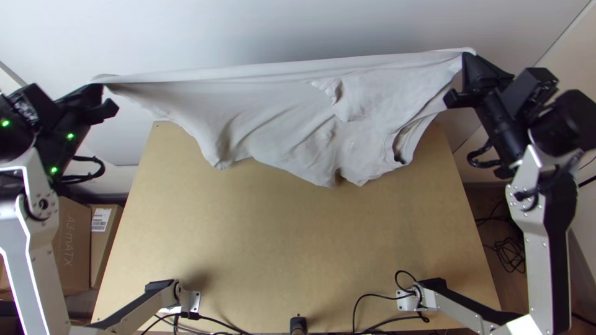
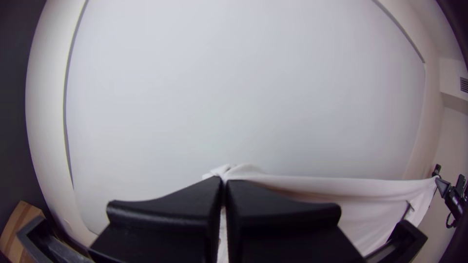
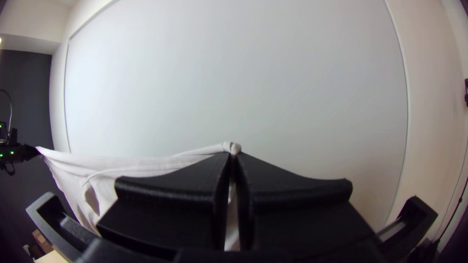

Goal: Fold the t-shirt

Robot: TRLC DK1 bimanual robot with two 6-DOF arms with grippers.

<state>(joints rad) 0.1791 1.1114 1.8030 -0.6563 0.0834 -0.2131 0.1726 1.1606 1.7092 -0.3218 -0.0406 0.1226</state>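
1. Top view, clock face laid over it: you have the t-shirt (image 1: pixel 267 105) strung between both grippers, from about 10 o'clock across 12 to 2, over the far end of the table (image 1: pixel 279 229).
2. At 10 o'clock, your left gripper (image 1: pixel 101 89) has one end of the cloth. In its wrist view, the left gripper (image 2: pixel 224 181) is closed on it, fabric pinched at the tips.
3. At 2 o'clock, your right gripper (image 1: pixel 468 59) pinches the other end; in its wrist view, the right gripper (image 3: pixel 233 154) is pressed together with a small knob of cloth at the tips.
4. Upper edge drawn nearly straight; below it the cloth droops, creased, lower edge uneven. You can see a hemmed opening (image 1: pixel 402 144) toward 1–2 o'clock.
5. Cardboard boxes (image 1: pixel 73 248) sit at 8 o'clock, beside the table.
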